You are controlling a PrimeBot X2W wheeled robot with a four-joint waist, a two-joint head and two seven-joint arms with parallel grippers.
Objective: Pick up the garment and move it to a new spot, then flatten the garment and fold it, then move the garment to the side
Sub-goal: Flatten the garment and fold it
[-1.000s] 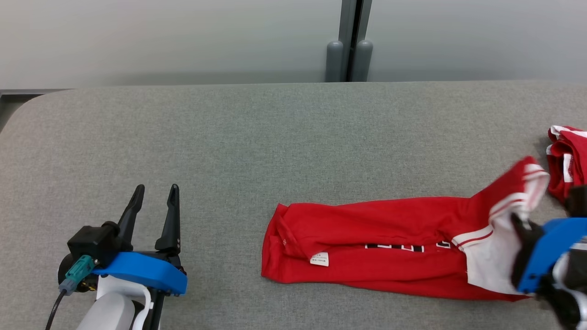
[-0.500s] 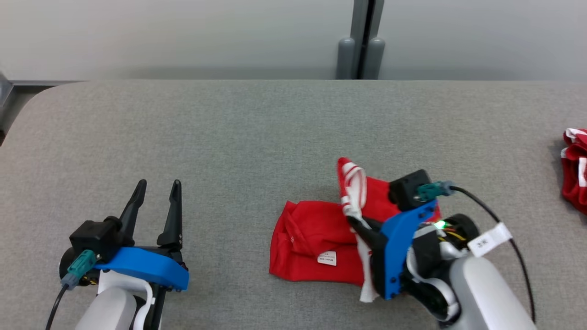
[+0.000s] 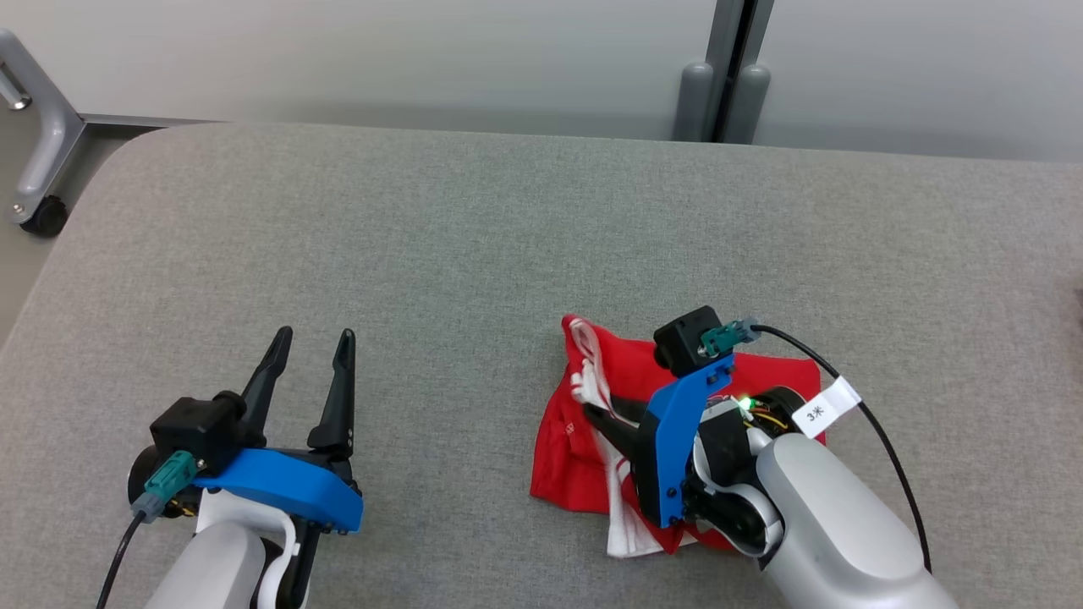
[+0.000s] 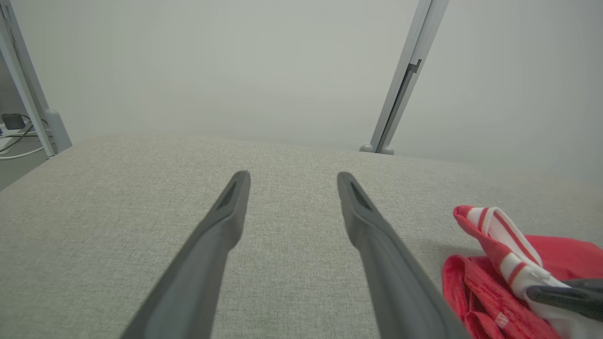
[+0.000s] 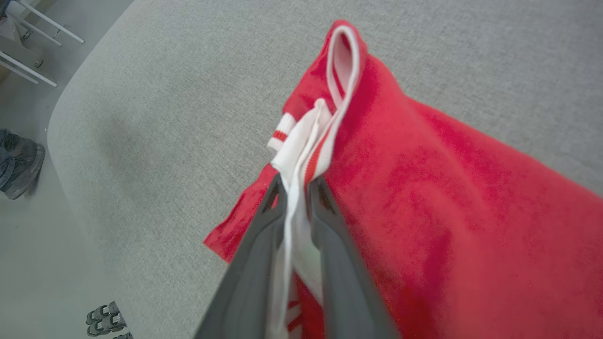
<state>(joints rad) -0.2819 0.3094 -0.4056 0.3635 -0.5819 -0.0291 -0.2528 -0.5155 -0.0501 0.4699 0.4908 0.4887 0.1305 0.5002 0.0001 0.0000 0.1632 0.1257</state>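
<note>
The garment (image 3: 560,463), red with white striped trim, lies doubled over on the table (image 3: 423,237), right of centre and towards the near edge. Its length seems to run across the table, left to right, though the right arm covers much of it. The trim stands along its left end, running front to back. The right gripper (image 5: 297,184) lies over the cloth with fingers pointing leftward, drawn close together and pinching the white trim between them. So the garment sits directly under and ahead of that gripper, and the right arm is plainly the nearer one. The left gripper (image 3: 314,335) hovers over bare table well apart to the left, fingers spread with nothing between them, and the garment lies off to its right. I judge the next move to be laying the trim down onto the fold. The table is grey fabric, rounded at its far left corner. Behind it stands a pale wall (image 3: 338,51) with a grey post (image 3: 728,68), and a castor (image 3: 38,213) shows at the far left.
</note>
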